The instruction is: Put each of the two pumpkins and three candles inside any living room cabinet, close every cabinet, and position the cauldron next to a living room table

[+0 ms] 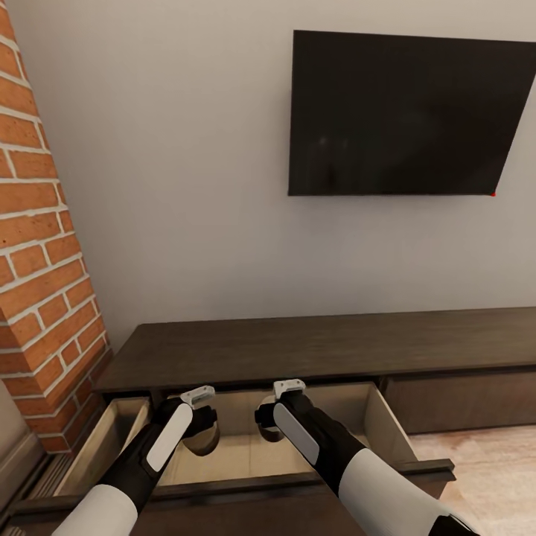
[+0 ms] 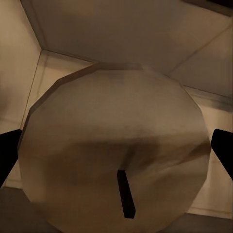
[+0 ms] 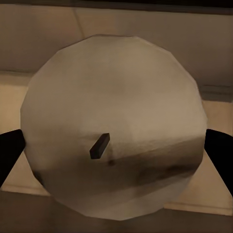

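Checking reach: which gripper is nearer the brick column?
Left. The left gripper is down in the open cabinet drawer on the side toward the brick column; the right gripper sits beside it, farther from the bricks.

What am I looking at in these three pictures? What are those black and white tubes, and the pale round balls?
The tubes are a wheeled robot's two arms, rendered in a simulator. The large picture comes from a camera on its head, looking down over both arms at a long, low dark-brown cabinet under a wall television, beside a brick wall. The cabinet's drawer is pulled open, and both arms reach into it.

The other two pictures come from cameras near each arm's jaws. The left gripper holds a round thing with a short dark wick, a candle, between its dark fingers. The right gripper holds another candle likewise. They look washed-out here.
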You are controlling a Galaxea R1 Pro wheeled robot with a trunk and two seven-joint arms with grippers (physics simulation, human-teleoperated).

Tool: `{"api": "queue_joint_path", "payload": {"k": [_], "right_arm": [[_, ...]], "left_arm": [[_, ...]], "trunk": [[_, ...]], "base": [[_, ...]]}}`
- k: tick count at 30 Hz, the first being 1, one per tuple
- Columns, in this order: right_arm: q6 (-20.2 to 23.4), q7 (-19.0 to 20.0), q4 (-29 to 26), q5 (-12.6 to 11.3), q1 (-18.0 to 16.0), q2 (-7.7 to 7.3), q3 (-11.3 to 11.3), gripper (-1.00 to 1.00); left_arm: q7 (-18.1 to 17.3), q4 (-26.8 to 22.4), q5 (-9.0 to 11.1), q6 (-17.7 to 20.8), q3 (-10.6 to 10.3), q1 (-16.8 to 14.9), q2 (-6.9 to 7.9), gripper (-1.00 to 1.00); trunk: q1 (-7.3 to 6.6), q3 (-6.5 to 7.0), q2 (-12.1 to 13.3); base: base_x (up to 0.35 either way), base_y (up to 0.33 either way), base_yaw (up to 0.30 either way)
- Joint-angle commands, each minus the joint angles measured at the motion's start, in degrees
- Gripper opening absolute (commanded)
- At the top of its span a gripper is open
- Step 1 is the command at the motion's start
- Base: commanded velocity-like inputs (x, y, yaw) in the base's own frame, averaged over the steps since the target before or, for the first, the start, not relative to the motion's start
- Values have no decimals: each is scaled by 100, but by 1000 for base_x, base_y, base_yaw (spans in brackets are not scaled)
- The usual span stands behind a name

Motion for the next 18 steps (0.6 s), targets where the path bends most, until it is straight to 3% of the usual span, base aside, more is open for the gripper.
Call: {"api": "queue_joint_path", "payload": {"k": [1,7,18], "right_arm": [[3,-55,-4,-55,-6,0,14,-100],[3,-52,-1,-55,-6,0,14,-100],[12,-47,11,-55,-6,0,14,-100]], "left_arm": [[61,-14,60,2,-11,-4,2,-100],[70,-40,56,-4,-11,-4,2,-100],[80,-41,60,-5,-13,-4,2,-100]], "trunk": [[0,-6,-3],[0,-6,-3],[28,-250,-18]], "base": [[67,12,0],[16,3,0],[0,0,0]]}}
